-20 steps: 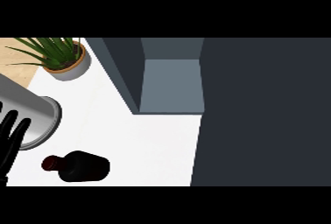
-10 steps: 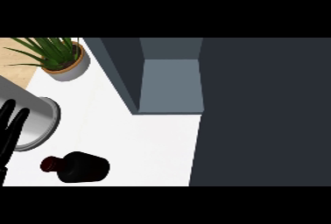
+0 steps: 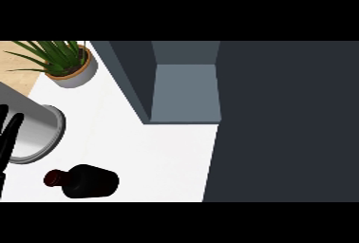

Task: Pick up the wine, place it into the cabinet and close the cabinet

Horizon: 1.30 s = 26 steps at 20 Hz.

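At view's left edge, left hand (image 3: 10, 137) has slid further out of sight, fingers straight, holding nothing. Wine (image 3: 89, 181) unmoved on counter (image 3: 168, 156), near hand. Cabinet (image 3: 184, 92) open. Pickup not begun; right hand unseen.

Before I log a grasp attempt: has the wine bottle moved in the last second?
No. The wine bottle sits in the same spot, equally far from the cabinet and its lower corner.
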Each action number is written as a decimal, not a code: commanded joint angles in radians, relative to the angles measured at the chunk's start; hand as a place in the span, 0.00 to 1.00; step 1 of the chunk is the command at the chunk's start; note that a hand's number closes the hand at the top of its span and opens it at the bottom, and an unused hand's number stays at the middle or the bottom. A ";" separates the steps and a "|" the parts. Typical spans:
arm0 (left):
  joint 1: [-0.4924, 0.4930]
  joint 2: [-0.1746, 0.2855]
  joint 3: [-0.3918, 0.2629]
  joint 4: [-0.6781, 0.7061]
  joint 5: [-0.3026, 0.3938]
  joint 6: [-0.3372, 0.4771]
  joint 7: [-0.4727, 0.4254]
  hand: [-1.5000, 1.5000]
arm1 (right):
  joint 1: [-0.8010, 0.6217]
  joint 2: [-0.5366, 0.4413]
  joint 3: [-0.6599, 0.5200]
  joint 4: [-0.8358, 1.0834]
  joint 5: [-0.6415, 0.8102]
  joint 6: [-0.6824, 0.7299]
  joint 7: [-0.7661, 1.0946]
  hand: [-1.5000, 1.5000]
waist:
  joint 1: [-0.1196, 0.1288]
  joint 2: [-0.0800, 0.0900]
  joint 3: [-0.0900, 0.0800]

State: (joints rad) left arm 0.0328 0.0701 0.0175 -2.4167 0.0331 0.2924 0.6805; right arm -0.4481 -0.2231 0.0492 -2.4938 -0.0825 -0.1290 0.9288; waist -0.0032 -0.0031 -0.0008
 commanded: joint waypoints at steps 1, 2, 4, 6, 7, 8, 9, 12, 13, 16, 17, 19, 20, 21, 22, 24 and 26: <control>0.058 -0.047 -0.067 0.013 -0.083 0.019 -0.052 0.00 | -0.052 -0.033 -0.069 -0.124 -0.112 -0.004 0.110 0.00 | -0.001 -0.001 0.000; 0.083 -0.018 -0.011 -0.016 -0.026 -0.017 -0.056 0.00 | -0.042 -0.031 -0.071 -0.099 -0.103 0.006 0.090 0.00 | 0.004 0.000 0.000; 0.132 -0.020 0.012 0.031 0.018 -0.059 -0.127 0.00 | 0.015 -0.005 -0.051 -0.132 -0.087 0.008 0.059 0.00 | 0.003 0.000 0.000; 0.101 -0.053 -0.020 0.099 -0.021 -0.036 -0.163 0.00 | 0.012 0.008 -0.011 -0.147 -0.057 -0.007 0.084 0.00 | -0.002 0.000 0.000; 0.108 -0.043 0.002 0.114 -0.005 -0.046 -0.168 0.00 | -0.055 -0.018 -0.033 -0.153 -0.065 -0.023 0.145 0.00 | -0.003 -0.001 0.000; 0.157 -0.050 -0.016 0.094 0.002 -0.066 -0.185 0.00 | -0.004 -0.005 -0.017 -0.169 -0.048 -0.017 0.122 0.00 | 0.000 -0.001 0.000; 0.150 -0.035 0.013 0.092 0.026 -0.074 -0.164 0.00 | -0.103 -0.015 -0.070 -0.053 -0.074 -0.025 0.099 0.00 | 0.005 0.001 0.000; 0.177 -0.042 -0.004 0.143 0.020 -0.081 -0.212 0.00 | -0.103 -0.021 -0.049 -0.130 -0.066 -0.040 0.170 0.00 | 0.000 -0.001 0.000; 0.213 -0.065 -0.042 0.116 -0.009 -0.066 -0.209 0.00 | -0.039 -0.018 -0.050 -0.179 -0.069 -0.026 0.157 0.00 | -0.001 -0.002 0.000; 0.218 -0.030 0.062 0.221 0.092 -0.132 -0.291 0.00 | -0.130 -0.026 -0.047 -0.130 -0.067 -0.042 0.189 0.00 | 0.000 -0.002 -0.001; 0.218 -0.069 0.009 0.291 0.032 -0.111 -0.366 0.00 | -0.046 -0.027 -0.069 -0.168 -0.098 -0.006 0.152 0.00 | -0.006 0.000 0.000; 0.259 -0.066 0.044 0.294 0.064 -0.131 -0.386 0.00 | -0.085 -0.048 -0.137 -0.083 -0.158 0.018 0.124 0.00 | 0.002 0.001 0.001; 0.278 -0.069 0.033 0.365 0.054 -0.132 -0.476 0.00 | -0.071 -0.031 -0.097 -0.140 -0.112 -0.007 0.146 0.00 | -0.003 -0.001 0.000; 0.277 -0.069 0.042 0.357 0.070 -0.158 -0.460 0.00 | -0.097 -0.018 -0.020 -0.127 -0.027 -0.030 0.160 0.00 | 0.002 -0.001 0.000; 0.288 -0.060 0.079 0.344 0.105 -0.166 -0.459 0.00 | -0.109 -0.031 -0.086 -0.110 -0.088 -0.024 0.162 0.00 | 0.003 -0.001 0.000; 0.278 -0.070 0.046 0.403 0.069 -0.155 -0.501 0.00 | -0.086 -0.022 -0.038 -0.132 -0.059 -0.015 0.154 0.00 | -0.001 0.000 0.000; 0.307 -0.066 0.058 0.444 0.090 -0.189 -0.563 0.00 | -0.105 -0.043 -0.110 -0.086 -0.131 0.007 0.134 0.00 | 0.002 0.001 0.000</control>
State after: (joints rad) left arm 0.3127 0.0041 0.0507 -2.0497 0.0992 0.1452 0.2064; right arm -0.5705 -0.2491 0.0040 -2.4877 -0.0859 -0.1389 1.0123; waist -0.0018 -0.0032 -0.0009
